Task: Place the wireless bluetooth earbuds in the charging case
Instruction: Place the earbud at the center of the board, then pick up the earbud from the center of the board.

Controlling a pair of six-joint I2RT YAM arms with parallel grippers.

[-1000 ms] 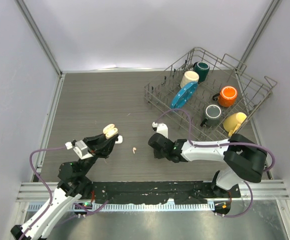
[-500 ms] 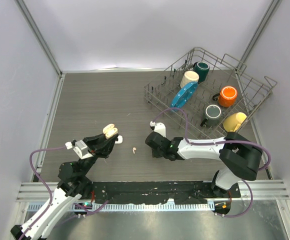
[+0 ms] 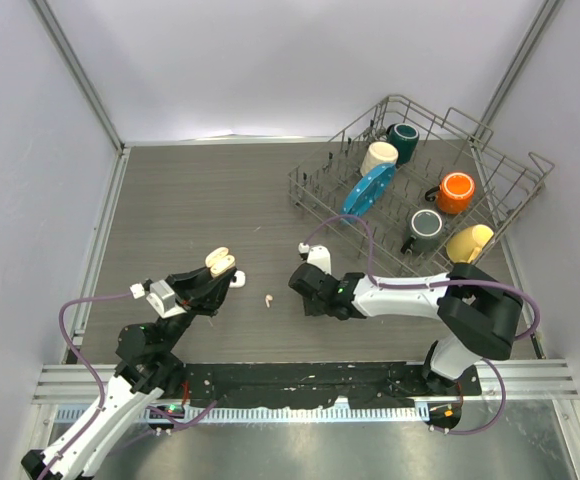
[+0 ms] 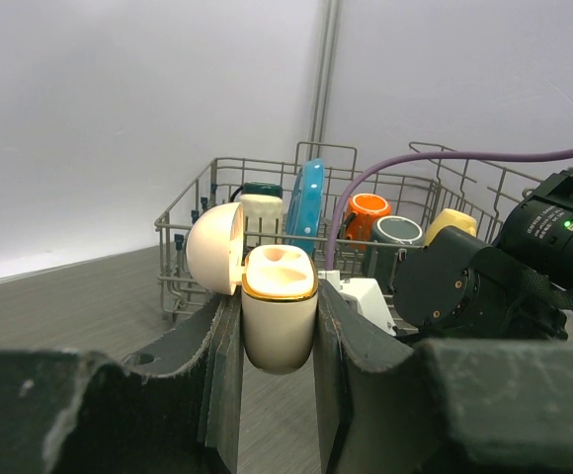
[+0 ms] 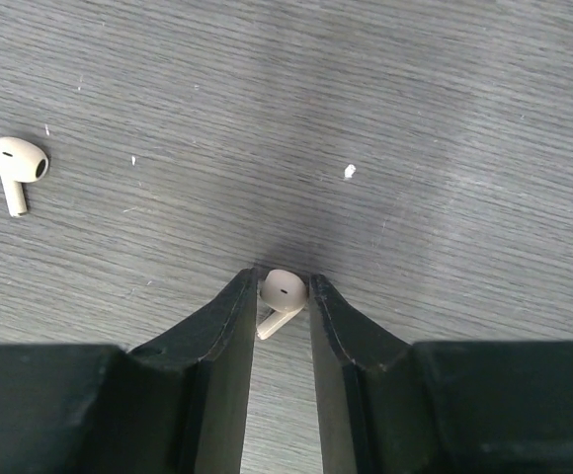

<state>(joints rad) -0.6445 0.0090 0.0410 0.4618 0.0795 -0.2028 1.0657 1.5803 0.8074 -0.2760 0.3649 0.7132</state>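
Tabletop (image 3: 190, 200), open case (image 4: 279, 306), rack (image 3: 415, 165) of mugs (image 3: 456, 192)

what the views keep back

the beige earbud (image 5: 285, 289) sits between the right gripper's (image 5: 283, 296) fingers, part of its stem behind one finger; pressed or only flanked, cannot tell. from above it is covered, and the loose earbud (image 3: 267, 298) is a mere speck. the charging case's (image 4: 279, 296) base is hidden between the left gripper's (image 4: 278, 336) fingers.
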